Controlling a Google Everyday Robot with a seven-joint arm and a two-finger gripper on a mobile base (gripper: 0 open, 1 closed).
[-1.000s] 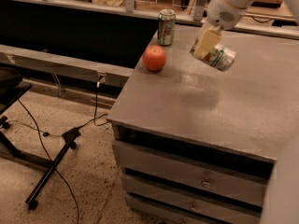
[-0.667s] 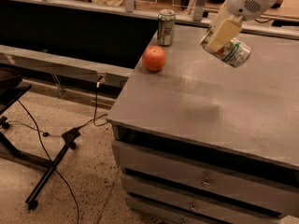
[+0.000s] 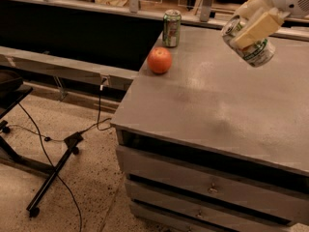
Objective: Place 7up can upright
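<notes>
The 7up can (image 3: 256, 52), white-silver with green patches, is held tilted in the air above the right part of the grey cabinet top (image 3: 217, 105). My gripper (image 3: 251, 28) is shut on it, with a cream finger pad (image 3: 260, 25) across its side. The white arm enters from the top right corner. The can's silver end points to the upper left.
A darker green can (image 3: 171, 28) stands upright at the back left of the cabinet top. An orange round fruit (image 3: 159, 60) lies just in front of it. Drawers (image 3: 212, 187) are below. A stand and cables (image 3: 53, 168) lie on the floor at left.
The gripper has carried the 7up can up and to the right, farther from the fruit and higher above the surface. The green can and fruit have not moved.
</notes>
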